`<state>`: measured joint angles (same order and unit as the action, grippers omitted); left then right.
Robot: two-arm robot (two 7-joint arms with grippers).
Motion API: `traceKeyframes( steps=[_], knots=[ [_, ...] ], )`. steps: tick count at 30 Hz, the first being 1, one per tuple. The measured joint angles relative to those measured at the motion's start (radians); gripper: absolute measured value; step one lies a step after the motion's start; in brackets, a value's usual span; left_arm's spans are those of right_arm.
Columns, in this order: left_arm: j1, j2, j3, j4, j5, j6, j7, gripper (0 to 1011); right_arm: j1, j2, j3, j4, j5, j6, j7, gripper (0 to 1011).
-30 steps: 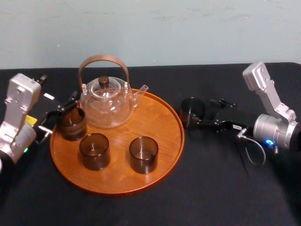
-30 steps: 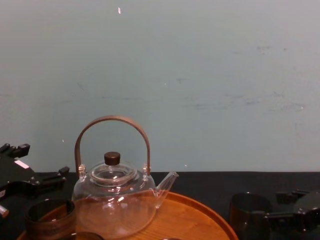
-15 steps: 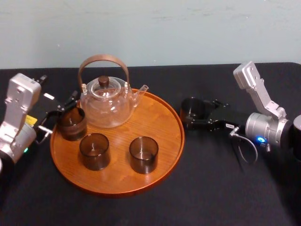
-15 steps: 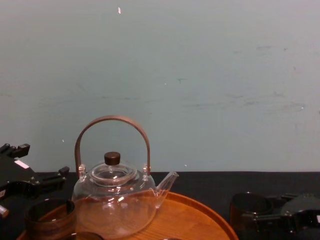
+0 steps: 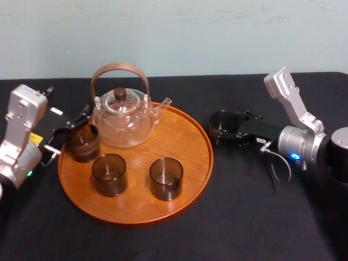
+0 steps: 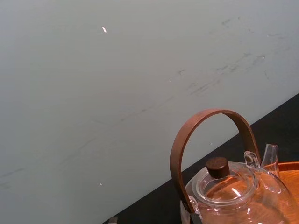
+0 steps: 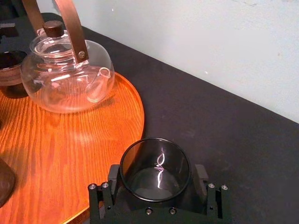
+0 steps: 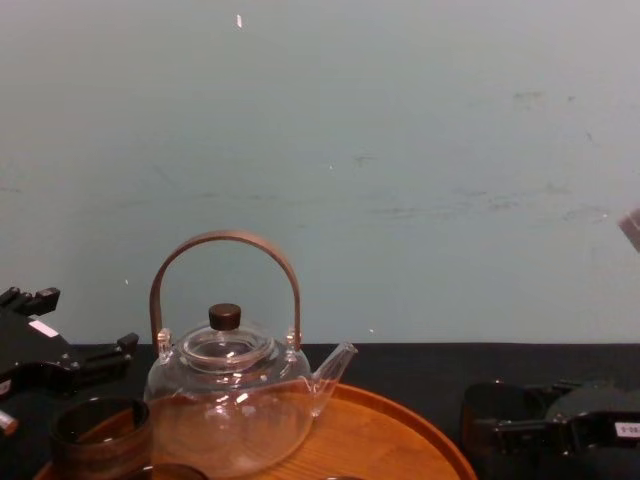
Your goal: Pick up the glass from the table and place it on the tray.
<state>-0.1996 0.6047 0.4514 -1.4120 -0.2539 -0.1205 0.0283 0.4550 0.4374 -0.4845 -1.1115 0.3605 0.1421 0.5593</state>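
Left gripper [image 5: 69,131]: parked at the left rim of the large round orange-brown wooden tray [image 5: 187,133]. Its fingers are apart, beside a dark smoked glass [image 5: 82,142] standing on the tray.

On the tray: a clear glass teapot with a brown hoop handle [image 5: 122,117] and two more dark glasses [image 5: 109,174].

Task piece: a dark smoked tumbler [image 5: 222,123], upright on the black table [image 5: 244,217], just off the tray's right rim.

Right gripper [image 7: 157,171]: fingers spread, one on each side of the tumbler and close against its wall. No clamp is evident.

Risks:
- A shallow or uneven squeeze could let the slick glass slip or tip.
- A low carry would catch the raised rim.
- A wide swing could reach the teapot spout.

Versus one second ago:
- The right arm has pushed in toward the tray, and its fingers now flank the tumbler instead of trailing it.
- The tumbler, the tray load and the left arm are unchanged.
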Motion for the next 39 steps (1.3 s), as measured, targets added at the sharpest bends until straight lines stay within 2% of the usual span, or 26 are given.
traceKeyframes(
  steps=[11, 19, 39],
  knots=[
    [0.0, 0.0, 0.0, 0.0, 0.0, 0.0, 0.0, 1001, 0.001, -0.001, -0.002, 0.001, -0.006, -0.002, 0.0, 1003],
    [0.0, 0.0, 0.0, 0.0, 0.0, 0.0, 0.0, 1001, 0.0, 0.0, -0.001, 0.001, -0.003, -0.002, -0.001, 885],
    [0.0, 0.0, 0.0, 0.0, 0.0, 0.0, 0.0, 1001, -0.004, 0.002, 0.004, -0.005, 0.003, -0.001, 0.002, 885]
  ],
)
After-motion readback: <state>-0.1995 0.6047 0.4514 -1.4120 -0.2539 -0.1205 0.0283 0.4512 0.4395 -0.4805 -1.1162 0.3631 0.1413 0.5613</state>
